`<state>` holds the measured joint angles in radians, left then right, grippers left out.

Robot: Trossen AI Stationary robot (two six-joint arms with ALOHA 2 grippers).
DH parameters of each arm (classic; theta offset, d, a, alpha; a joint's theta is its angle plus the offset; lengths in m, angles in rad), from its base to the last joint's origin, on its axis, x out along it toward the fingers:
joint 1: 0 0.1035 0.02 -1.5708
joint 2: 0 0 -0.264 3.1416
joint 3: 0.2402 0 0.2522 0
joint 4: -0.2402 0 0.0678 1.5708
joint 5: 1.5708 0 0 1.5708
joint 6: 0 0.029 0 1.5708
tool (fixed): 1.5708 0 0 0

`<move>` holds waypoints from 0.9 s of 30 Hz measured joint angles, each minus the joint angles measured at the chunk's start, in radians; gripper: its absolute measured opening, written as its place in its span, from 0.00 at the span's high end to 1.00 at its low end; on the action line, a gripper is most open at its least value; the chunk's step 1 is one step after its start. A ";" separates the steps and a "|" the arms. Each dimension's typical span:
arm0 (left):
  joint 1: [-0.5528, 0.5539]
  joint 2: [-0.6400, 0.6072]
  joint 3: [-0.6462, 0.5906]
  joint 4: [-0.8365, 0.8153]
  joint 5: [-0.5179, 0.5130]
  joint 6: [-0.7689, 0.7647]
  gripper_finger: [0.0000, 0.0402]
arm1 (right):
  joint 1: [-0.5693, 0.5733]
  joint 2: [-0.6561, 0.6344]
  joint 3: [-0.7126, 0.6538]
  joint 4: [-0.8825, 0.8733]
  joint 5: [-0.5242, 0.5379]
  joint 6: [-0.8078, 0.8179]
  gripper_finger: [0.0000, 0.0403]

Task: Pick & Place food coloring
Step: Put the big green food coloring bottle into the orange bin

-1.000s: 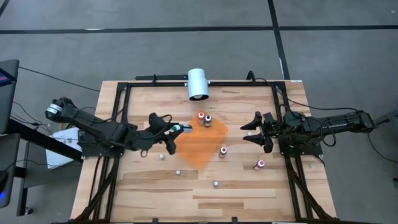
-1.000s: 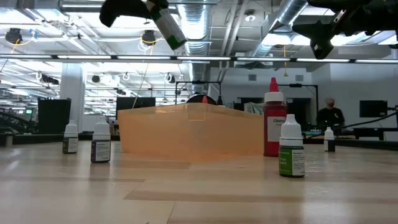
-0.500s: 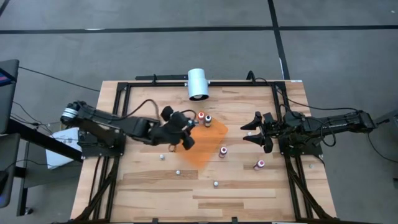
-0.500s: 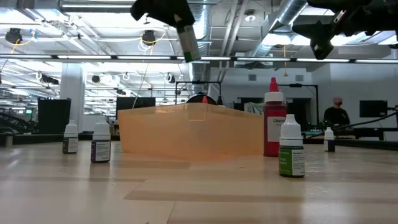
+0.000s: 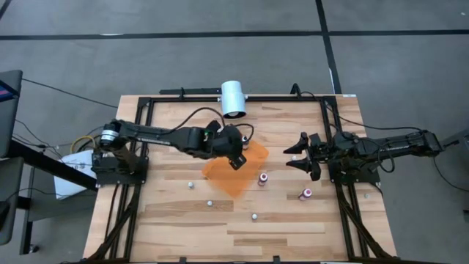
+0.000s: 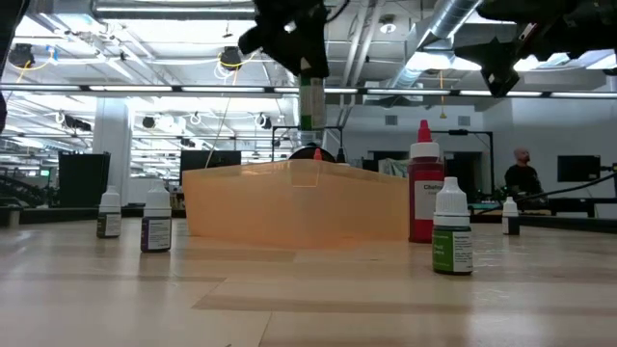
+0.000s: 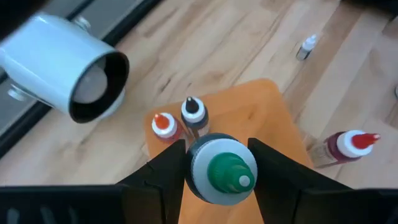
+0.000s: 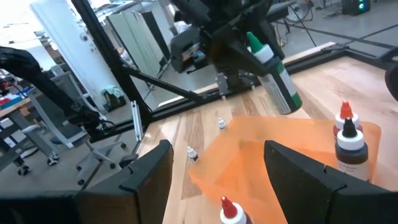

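Observation:
My left gripper (image 5: 236, 155) hovers over the orange sheet (image 5: 220, 174), shut on a green-topped food coloring bottle (image 7: 222, 169). In the low view that bottle (image 6: 310, 104) hangs upright above the sheet (image 6: 294, 202). A red-topped bottle (image 7: 163, 124) and a dark-topped bottle (image 7: 194, 112) stand on the sheet's far corner. Other bottles stand on the bare wood: a red one (image 5: 261, 178), a pink one (image 5: 306, 193) and small ones (image 5: 209, 203). My right gripper (image 5: 297, 155) waits open near the table's right side, touching nothing. My left gripper pinches the green-topped bottle by its upper body just under the cap (image 7: 205, 180), one finger (image 7: 168, 171) on each side. The fingers come from above, pointing down. The bottle is lifted clear and hangs upright below them (image 6: 310, 116), cap toward the wrist.
A white cylinder (image 5: 233, 98) lies at the table's far edge behind the sheet. A black frame (image 5: 146, 110) runs around the table. More small bottles stand near the front of the table (image 5: 254, 216) and by the right arm (image 5: 294, 157). In the low view a person (image 6: 522, 173) stands in the room.
My left gripper has carried the green-topped bottle toward the table's right, from beside the orange sheet's left corner to above the sheet. The bottle was tilted and now hangs upright, somewhat lower. My right arm has kept still.

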<state>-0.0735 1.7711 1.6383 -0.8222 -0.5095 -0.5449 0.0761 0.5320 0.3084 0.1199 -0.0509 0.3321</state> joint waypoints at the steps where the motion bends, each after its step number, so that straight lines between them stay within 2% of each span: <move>1: 0.009 0.002 -0.005 -0.002 0.024 0.000 0.64 | 0.000 0.000 0.000 -0.003 0.000 0.000 0.41; 3: 0.023 0.002 -0.012 -0.013 0.054 0.000 0.64 | 0.000 0.000 0.000 -0.011 0.000 0.000 0.41; 9: 0.047 0.001 -0.057 0.024 0.051 0.013 0.64 | 0.000 0.000 0.000 -0.017 0.000 0.000 0.41; 16: 0.060 0.001 -0.190 0.132 0.083 0.026 0.63 | 0.000 0.000 0.000 -0.022 0.000 0.000 0.41; 21: 0.066 0.001 -0.302 0.270 0.085 0.059 0.63 | 0.000 0.000 0.000 -0.022 0.000 0.000 0.41; 27: 0.091 0.001 -0.391 0.341 0.094 0.073 0.63 | 0.000 0.000 0.000 -0.022 0.000 0.000 0.41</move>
<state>0.0174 1.7718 1.2477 -0.4808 -0.4153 -0.4716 0.0761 0.5320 0.3084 0.0975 -0.0505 0.3325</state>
